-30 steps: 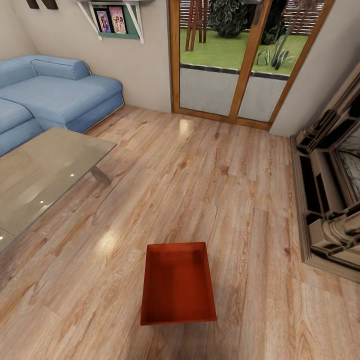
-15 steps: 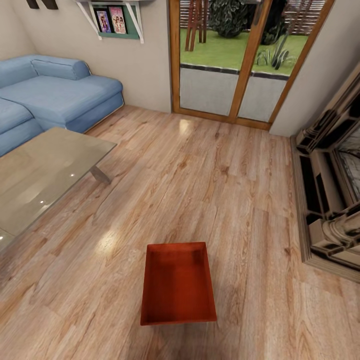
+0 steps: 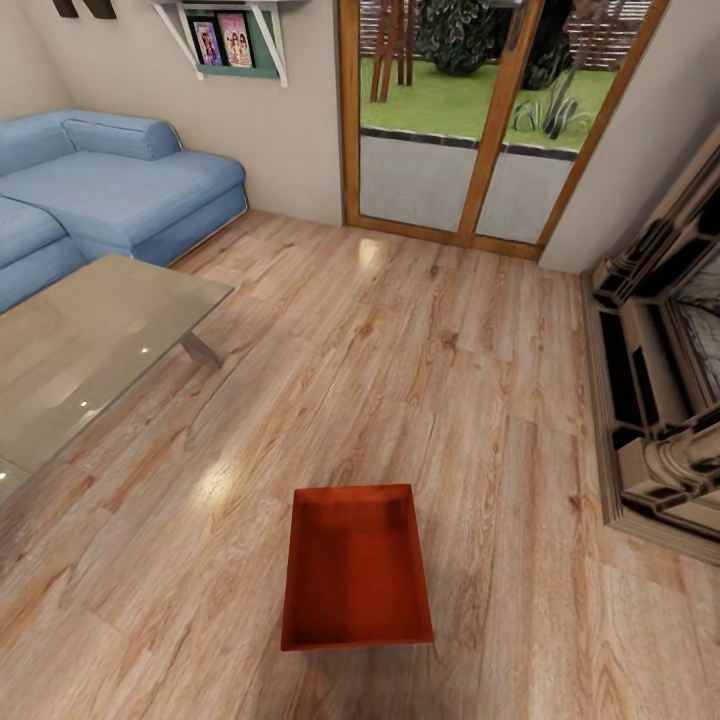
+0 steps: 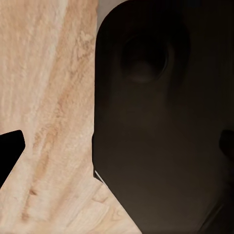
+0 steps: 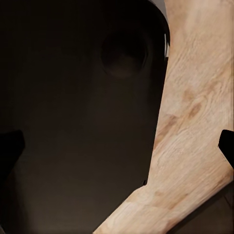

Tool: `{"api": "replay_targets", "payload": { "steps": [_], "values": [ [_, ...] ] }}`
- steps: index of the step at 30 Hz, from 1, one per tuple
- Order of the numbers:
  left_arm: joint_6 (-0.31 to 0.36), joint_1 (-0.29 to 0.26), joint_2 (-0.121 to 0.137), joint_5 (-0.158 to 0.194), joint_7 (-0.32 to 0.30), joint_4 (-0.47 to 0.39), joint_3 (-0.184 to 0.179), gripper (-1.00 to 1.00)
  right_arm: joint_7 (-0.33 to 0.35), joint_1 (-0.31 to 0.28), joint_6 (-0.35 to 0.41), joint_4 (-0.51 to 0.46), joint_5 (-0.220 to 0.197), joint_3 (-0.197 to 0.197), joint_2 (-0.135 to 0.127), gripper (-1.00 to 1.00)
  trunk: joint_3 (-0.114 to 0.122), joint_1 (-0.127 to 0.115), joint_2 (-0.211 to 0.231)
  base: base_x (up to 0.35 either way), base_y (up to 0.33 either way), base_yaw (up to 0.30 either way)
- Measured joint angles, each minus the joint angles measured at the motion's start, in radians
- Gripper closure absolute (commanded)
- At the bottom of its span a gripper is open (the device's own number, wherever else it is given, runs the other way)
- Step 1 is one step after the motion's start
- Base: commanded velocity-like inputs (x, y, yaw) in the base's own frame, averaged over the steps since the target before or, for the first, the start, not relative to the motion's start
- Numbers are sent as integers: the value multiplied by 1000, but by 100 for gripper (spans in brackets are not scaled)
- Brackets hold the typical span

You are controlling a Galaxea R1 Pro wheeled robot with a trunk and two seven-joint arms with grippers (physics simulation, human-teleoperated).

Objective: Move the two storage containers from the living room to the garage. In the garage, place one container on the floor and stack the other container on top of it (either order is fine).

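Observation:
One orange-red storage container [image 3: 357, 568], an open box with thin walls and nothing inside, lies on the light wood-plank floor [image 3: 420, 360] of the living room, close in front of me in the head view. In the left wrist view my left gripper [image 4: 117, 148] is open, its dark fingertips [image 4: 9, 152] far apart over wood planks and a dark rounded part of the robot [image 4: 161, 122]. In the right wrist view my right gripper [image 5: 117, 146] is open too, over the same kind of dark body [image 5: 78, 117] and planks. Neither holds anything. The garage is out of view.
A glass coffee table [image 3: 80, 350] stands at the left with a blue sofa [image 3: 110, 190] behind it. A wood-framed glass door [image 3: 470, 120] to a garden is straight ahead. A carved fireplace surround [image 3: 660, 380] lines the right wall. Open floor lies between them.

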Motion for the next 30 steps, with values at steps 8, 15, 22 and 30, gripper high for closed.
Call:
{"api": "replay_targets", "payload": {
  "steps": [8,15,22,30],
  "values": [
    [8,-3,36,-8,-4,-162,-3,-100,2,2,7,-122,3,2,-5,-100,0,0,0,0,0,0],
    [245,-7,62,0,-8,-708,1,-100,-138,-109,83,-350,3,-5,-70,-100,0,0,0,0,0,0],
    [400,-74,15,3,-10,-865,0,-100,-189,-309,137,-377,-2,-6,-77,-100,0,0,0,0,0,0],
    [361,-417,-98,-19,-7,-506,-5,-100,-198,-542,213,-356,-3,-5,-23,-100,0,0,0,0,0,0]
  ]
}}
